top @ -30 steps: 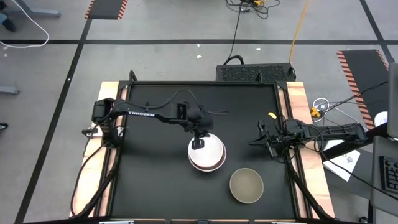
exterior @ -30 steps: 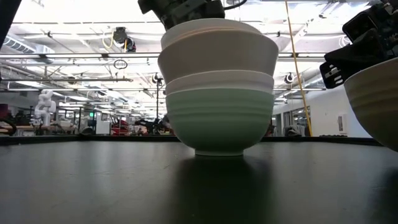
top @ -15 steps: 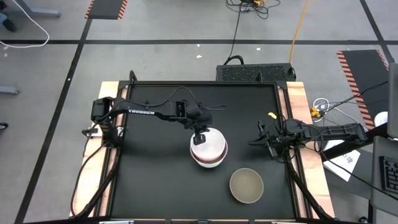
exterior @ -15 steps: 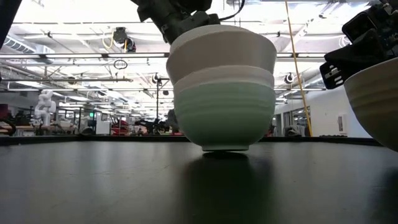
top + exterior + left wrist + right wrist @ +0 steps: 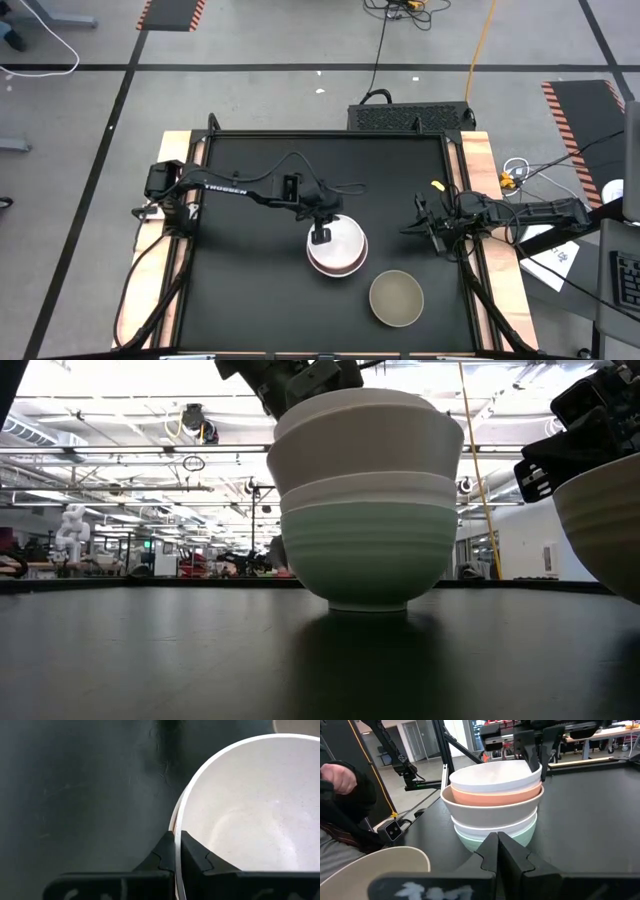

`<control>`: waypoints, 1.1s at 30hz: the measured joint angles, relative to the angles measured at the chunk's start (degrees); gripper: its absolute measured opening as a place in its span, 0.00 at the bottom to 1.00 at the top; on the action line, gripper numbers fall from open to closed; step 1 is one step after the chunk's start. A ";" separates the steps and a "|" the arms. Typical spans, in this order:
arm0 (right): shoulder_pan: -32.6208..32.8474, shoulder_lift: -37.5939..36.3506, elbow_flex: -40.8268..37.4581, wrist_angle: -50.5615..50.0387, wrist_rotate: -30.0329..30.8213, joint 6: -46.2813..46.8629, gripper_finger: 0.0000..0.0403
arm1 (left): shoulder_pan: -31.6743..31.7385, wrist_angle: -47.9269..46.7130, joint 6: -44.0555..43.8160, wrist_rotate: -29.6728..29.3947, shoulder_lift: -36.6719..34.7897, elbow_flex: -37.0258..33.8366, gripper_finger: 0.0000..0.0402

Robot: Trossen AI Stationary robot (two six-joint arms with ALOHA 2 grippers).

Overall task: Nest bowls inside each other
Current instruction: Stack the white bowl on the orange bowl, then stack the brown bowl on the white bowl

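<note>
Five bowls stand nested in a stack (image 5: 340, 252) at the table's middle: white on top, then coral-pink, beige-grey, white, and mint-green (image 5: 368, 555) at the bottom, whose foot rests on the table. In the right wrist view the stack (image 5: 492, 802) shows all its layers. My left gripper (image 5: 322, 235) is at the stack's far-left rim, shut on the top white bowl (image 5: 250, 815). The olive-tan bowl (image 5: 396, 297) sits alone, nearer and to the right. My right gripper (image 5: 434, 232) hovers shut near the right edge, touching nothing. My left gripper pinches the top white bowl's rim (image 5: 176, 832) on its far-left side, one finger inside the bowl (image 5: 195, 857) and one outside (image 5: 161, 856). The fingers come from above, pointing down. The bowl sits level in the stack, which stands on the table.
The olive-tan bowl (image 5: 605, 525) stands close to the low camera, near the table's near-right part. Raised wooden rails (image 5: 480, 180) border the black table on left and right. Bare black surface lies left of the stack. A person's sleeve (image 5: 345, 790) shows beyond the table.
My left gripper, keeping its hold on the rim, tipped the whole stack and raised its foot slightly half a second ago. It then set the stack down level again, a little farther toward the table's right. The right arm kept still.
</note>
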 joint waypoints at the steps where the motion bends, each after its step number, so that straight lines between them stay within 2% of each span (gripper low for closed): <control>1: 0.00 0.00 0.00 -0.01 0.00 0.00 0.00 | -0.06 0.10 -0.23 0.01 0.00 0.00 0.02; 5: 0.00 0.00 -0.02 -0.02 0.00 0.28 0.00 | -0.01 0.34 0.53 0.80 0.13 -0.14 0.07; 20: 0.00 0.00 -0.02 -0.04 0.00 0.37 0.00 | -1.75 2.73 3.66 1.36 0.35 -0.03 0.42; 27: 0.00 0.00 0.00 -0.04 0.00 0.37 0.00 | -2.89 1.43 5.87 1.29 0.15 4.76 0.56; 33: 0.00 0.00 -0.01 -0.09 -0.08 0.42 0.00 | -4.12 -1.59 7.87 1.30 0.09 9.20 0.64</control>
